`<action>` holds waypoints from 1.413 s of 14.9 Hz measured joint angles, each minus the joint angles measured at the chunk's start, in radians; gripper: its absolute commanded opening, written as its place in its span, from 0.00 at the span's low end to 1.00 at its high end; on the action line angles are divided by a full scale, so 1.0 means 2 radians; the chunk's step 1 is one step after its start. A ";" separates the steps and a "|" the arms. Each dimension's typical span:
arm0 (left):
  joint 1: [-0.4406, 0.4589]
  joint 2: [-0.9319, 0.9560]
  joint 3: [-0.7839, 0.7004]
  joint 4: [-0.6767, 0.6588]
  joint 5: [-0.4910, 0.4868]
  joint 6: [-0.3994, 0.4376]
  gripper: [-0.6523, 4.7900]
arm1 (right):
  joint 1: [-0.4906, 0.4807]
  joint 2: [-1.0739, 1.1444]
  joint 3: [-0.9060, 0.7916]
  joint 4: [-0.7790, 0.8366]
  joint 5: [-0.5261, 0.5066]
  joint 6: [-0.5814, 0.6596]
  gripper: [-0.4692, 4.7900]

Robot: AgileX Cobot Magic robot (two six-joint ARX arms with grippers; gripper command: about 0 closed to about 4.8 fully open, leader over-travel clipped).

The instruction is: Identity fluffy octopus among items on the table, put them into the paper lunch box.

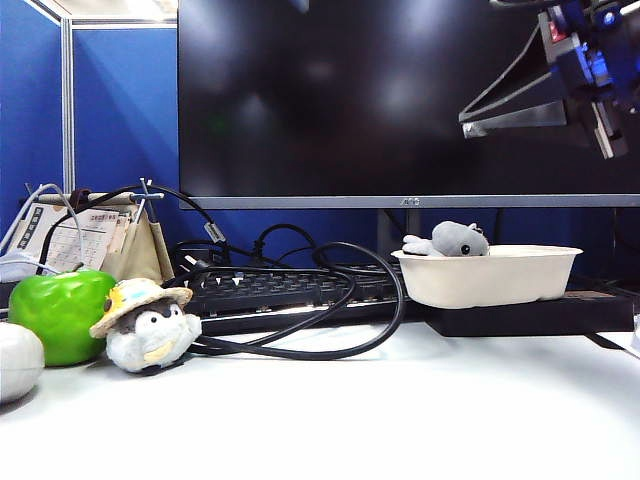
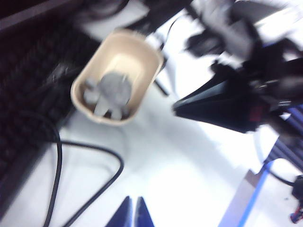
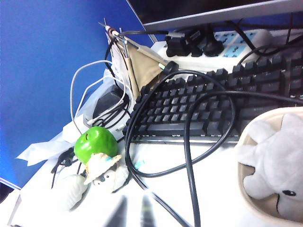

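Fluffy octopus (image 1: 458,240) lies inside the paper lunch box (image 1: 490,276), which sits at the right of the bench (image 1: 330,410) on a dark slab in front of the monitor. Handling judgement: soft, very light, compressible plush, not fragile and not slippery; best taken by a pinch across the rounded head, since the stubby tentacles would fold and slip out. Orientation: in the exterior view the head is to the right and whitish tentacles trail left over the rim, so its long axis runs roughly along the box's length (the left wrist view is blurred, so only probably). Left end effector (image 2: 132,211) hangs above the bench clear of the box, tips pressed together on nothing. Right end effector (image 3: 134,211) is raised near the box; its tips appear only as blurred streaks, nearly closed and empty. Penguin plush (image 1: 150,325) and green apple (image 1: 60,312) remain far left.
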 measured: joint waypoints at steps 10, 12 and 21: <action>-0.002 -0.194 0.000 -0.009 -0.058 0.000 0.11 | 0.000 -0.194 0.000 -0.013 0.001 0.000 0.08; -0.002 -0.228 0.000 -0.017 -0.064 0.001 0.11 | 0.000 -0.256 0.000 -0.017 0.007 0.000 0.08; -0.002 -0.307 0.000 -0.019 -0.212 0.067 0.11 | 0.000 -0.468 0.000 -0.174 0.157 -0.004 0.08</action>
